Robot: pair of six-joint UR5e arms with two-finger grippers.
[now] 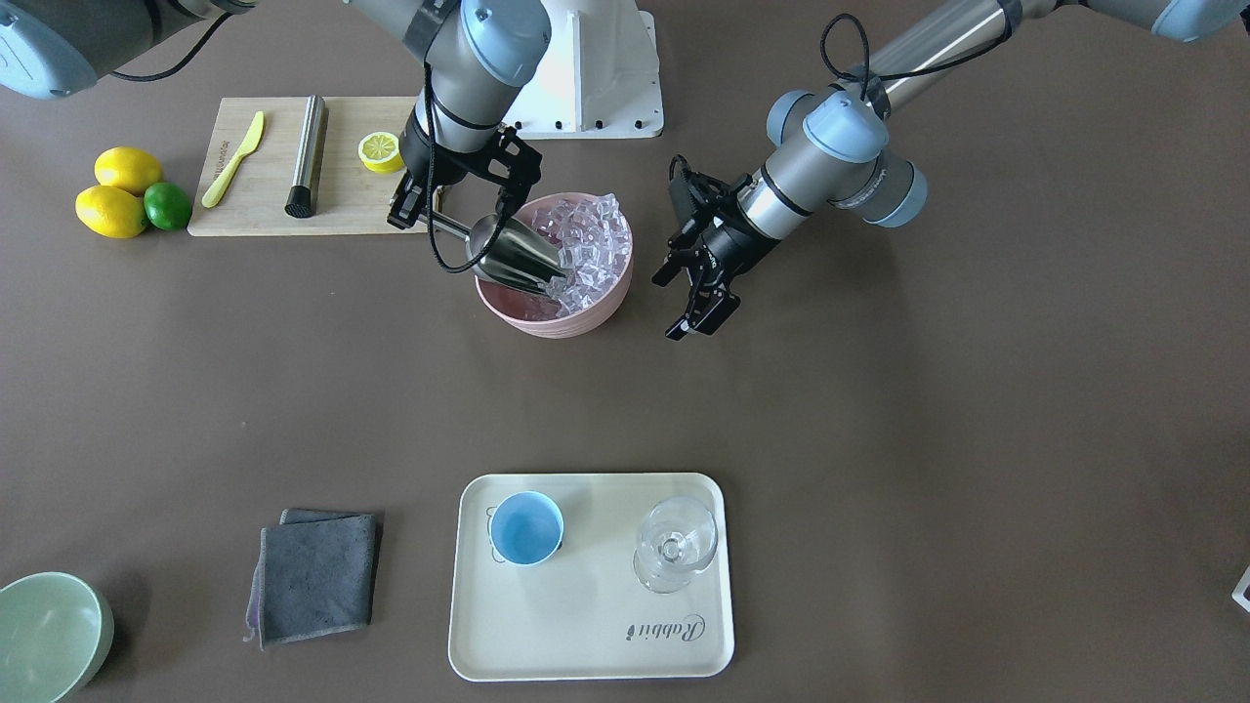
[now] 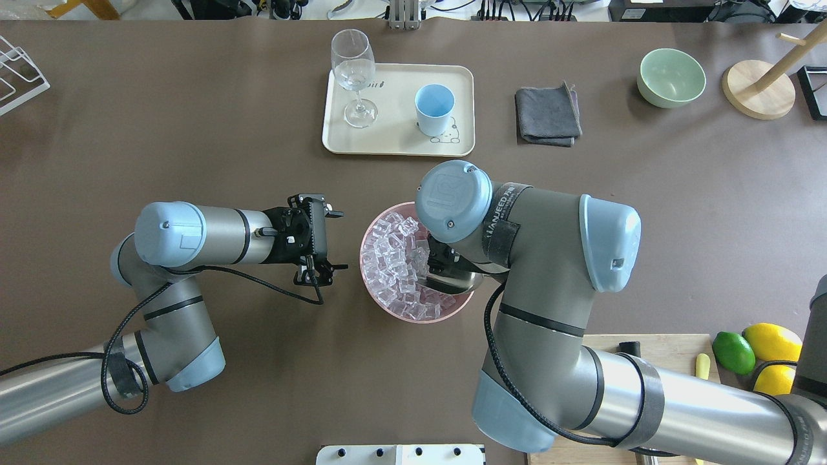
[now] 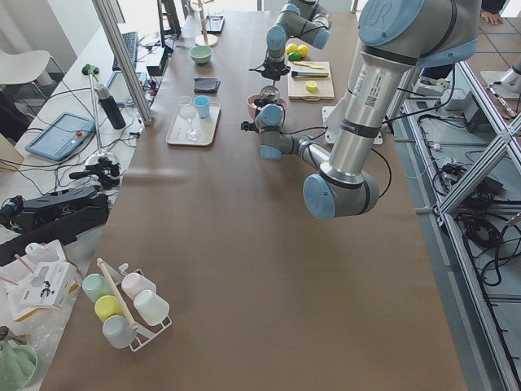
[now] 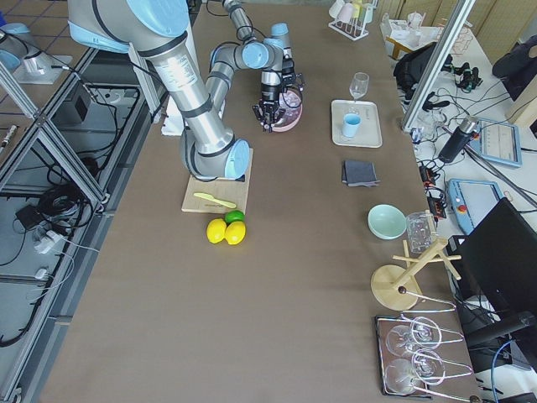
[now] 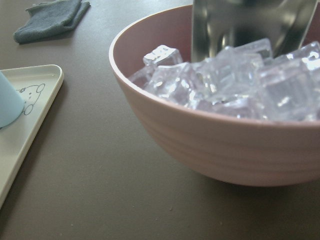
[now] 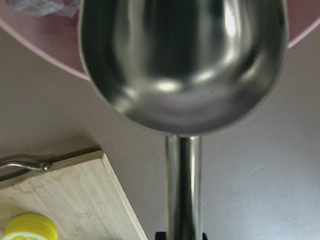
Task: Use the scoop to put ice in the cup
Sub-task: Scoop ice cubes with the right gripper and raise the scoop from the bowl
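The steel scoop (image 1: 513, 256) lies tilted with its tip down among the ice (image 1: 586, 234) in a pink bowl (image 1: 586, 314). My right gripper (image 1: 427, 213) is shut on the scoop's rod handle (image 6: 183, 190), above the bowl's edge nearest the cutting board. The right wrist view shows the scoop's trough (image 6: 182, 60) with no ice in it. My left gripper (image 2: 340, 239) is open and empty, pointing steeply down at the table, just beside the bowl (image 2: 387, 310). The light-blue cup (image 1: 525, 528) stands upright on a cream tray (image 1: 586, 644), far from both grippers.
A clear stemmed glass (image 1: 674, 545) shares the tray. A wooden board (image 1: 273, 210) holds a yellow knife (image 1: 234, 158), a steel cylinder (image 1: 307, 156) and a lemon half (image 1: 379, 151). Lemons (image 1: 112, 212) and a lime (image 1: 167, 206) lie beside it. A grey cloth (image 1: 317, 576) and a green bowl (image 1: 49, 635) sit near the tray.
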